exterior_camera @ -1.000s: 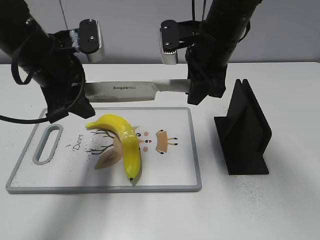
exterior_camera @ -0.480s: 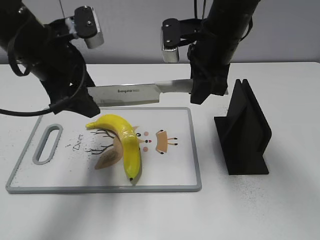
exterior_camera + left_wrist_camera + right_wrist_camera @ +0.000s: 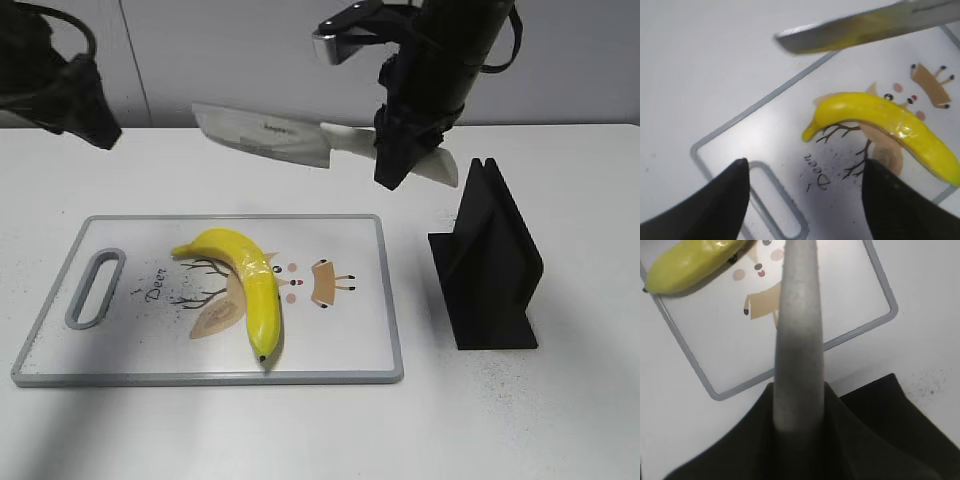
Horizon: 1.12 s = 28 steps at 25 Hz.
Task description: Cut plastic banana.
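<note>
The plastic banana (image 3: 250, 281) is glossy yellow and curved. It lies on the white cutting board (image 3: 340, 340), over the deer drawing; it also shows in the left wrist view (image 3: 890, 125) and the right wrist view (image 3: 690, 262). My right gripper (image 3: 405, 150) is shut on the pale handle (image 3: 797, 340) of a knife (image 3: 265, 133), held above the board's far edge with the blade pointing left. My left gripper (image 3: 802, 197) is open and empty, raised at the far left above the board's handle slot (image 3: 775, 205).
A black knife stand (image 3: 490, 265) sits on the white table right of the board. The board's slot (image 3: 95, 288) is at its left end. The knife blade (image 3: 865, 27) crosses the top of the left wrist view.
My left gripper has let go of the blade and pulled up and left, away from the knife. My right gripper has lifted the knife higher, tilting it.
</note>
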{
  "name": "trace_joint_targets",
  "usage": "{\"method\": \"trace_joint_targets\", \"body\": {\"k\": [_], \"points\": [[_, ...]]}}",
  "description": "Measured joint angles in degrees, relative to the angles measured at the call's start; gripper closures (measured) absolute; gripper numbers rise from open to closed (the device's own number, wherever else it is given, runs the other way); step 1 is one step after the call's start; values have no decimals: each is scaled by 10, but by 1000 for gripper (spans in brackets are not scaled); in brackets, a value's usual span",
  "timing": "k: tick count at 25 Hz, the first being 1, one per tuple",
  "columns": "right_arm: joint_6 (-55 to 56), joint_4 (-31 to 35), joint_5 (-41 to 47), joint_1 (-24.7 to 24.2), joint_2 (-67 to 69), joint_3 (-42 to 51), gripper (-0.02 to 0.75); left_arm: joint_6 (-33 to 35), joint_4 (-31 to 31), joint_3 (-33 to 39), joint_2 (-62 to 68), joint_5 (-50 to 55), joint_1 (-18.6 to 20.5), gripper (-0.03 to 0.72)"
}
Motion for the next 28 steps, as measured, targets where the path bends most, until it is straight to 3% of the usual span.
{"method": "trace_joint_targets", "body": {"k": [3,8,16,28], "points": [[98,0,1,0,-1,0,577,-140,70,-17,0,52,28,37],[217,1,3,0,-28,0,577,-250,178,-22,0,162,51,54],[329,38,3,0,-112,33,577,-275,198,6,-42,173,55,82],[377,42,-18,0,-324,285,577,-276,198,175,-290,175,55,101]]}}
